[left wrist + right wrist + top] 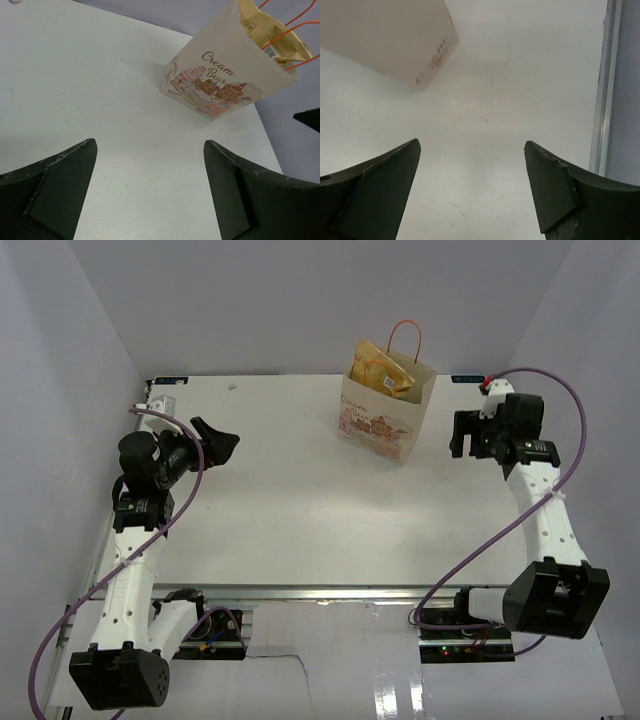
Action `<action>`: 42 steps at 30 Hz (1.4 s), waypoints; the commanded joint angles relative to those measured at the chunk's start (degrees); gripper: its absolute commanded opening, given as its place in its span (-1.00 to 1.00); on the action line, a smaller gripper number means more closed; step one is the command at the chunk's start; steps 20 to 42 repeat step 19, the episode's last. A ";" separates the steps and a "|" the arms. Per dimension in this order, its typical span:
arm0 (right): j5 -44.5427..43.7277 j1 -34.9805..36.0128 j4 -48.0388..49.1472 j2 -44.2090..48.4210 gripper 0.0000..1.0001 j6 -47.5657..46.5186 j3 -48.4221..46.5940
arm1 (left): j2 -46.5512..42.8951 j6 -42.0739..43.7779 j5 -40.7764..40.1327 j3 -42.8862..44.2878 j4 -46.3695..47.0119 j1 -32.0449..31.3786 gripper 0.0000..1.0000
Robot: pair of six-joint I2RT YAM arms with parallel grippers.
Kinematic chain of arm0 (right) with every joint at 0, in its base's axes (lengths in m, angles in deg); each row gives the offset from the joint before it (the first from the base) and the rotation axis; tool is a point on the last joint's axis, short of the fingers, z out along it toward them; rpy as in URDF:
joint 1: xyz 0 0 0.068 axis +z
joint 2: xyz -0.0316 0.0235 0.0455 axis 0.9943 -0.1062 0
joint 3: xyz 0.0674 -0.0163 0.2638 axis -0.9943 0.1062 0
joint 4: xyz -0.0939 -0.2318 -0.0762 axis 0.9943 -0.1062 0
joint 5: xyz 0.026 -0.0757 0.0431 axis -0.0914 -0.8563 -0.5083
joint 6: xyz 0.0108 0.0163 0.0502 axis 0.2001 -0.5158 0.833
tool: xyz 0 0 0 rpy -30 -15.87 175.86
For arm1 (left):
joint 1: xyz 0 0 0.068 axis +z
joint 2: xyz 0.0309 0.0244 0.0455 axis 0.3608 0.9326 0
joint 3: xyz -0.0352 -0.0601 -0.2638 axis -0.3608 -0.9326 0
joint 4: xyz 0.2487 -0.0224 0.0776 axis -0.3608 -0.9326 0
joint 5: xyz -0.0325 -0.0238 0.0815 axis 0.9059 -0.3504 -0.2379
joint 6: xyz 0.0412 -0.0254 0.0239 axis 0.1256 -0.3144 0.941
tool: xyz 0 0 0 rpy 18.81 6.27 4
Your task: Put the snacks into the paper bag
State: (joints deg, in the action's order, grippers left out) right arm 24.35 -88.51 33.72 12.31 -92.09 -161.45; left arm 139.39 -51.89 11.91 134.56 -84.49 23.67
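From the overhead view we see the white worktop (300, 520) with the paper bag (378, 420) standing upright near the far edge, somewhat right of the middle, its printed front turned toward the near edge. A crinkly tan-gold snack bag (378, 372) sits inside it, its top poking above the rim, and a thin orange loop handle (405, 338) rises over it. This view also places both arms. The left gripper (215, 443) hangs near the left edge toward the far-left corner, well apart from the paper bag. The right gripper (466, 434) hangs near the right edge toward the far-right corner, close beside the bag but not touching it. The overhead view does not show clearly how far the fingers are spread; the wrist views do. The left wrist view shows the two dark fingers (60, 185) spread wide with only bare worktop between them, gripping nothing. Beyond them it shows the bag's front with teddy bears and the words "Cream Bear", and a barcode on the snack bag, details too small to read from above. The right wrist view shows that claw released too, its fingers (555, 190) wide apart over bare worktop and touching nothing. It also shows a plain side of the bag at upper left and a metal rail (604, 85) along the worktop's right edge.
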 commanded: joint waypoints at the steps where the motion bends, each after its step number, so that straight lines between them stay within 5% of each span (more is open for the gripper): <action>1: -9.29 -0.41 4.20 9.34 0.80 2.73 8.68 | -1.80 1.79 -0.60 0.99 -2.19 0.29 0.96; 7: -16.50 -0.32 4.40 10.86 0.80 0.81 12.47 | -2.07 0.99 0.37 -1.65 -2.01 0.29 0.96; 42: -16.68 -0.41 6.69 12.00 0.80 -4.38 12.30 | -4.17 2.05 0.63 -5.17 -3.50 0.20 0.96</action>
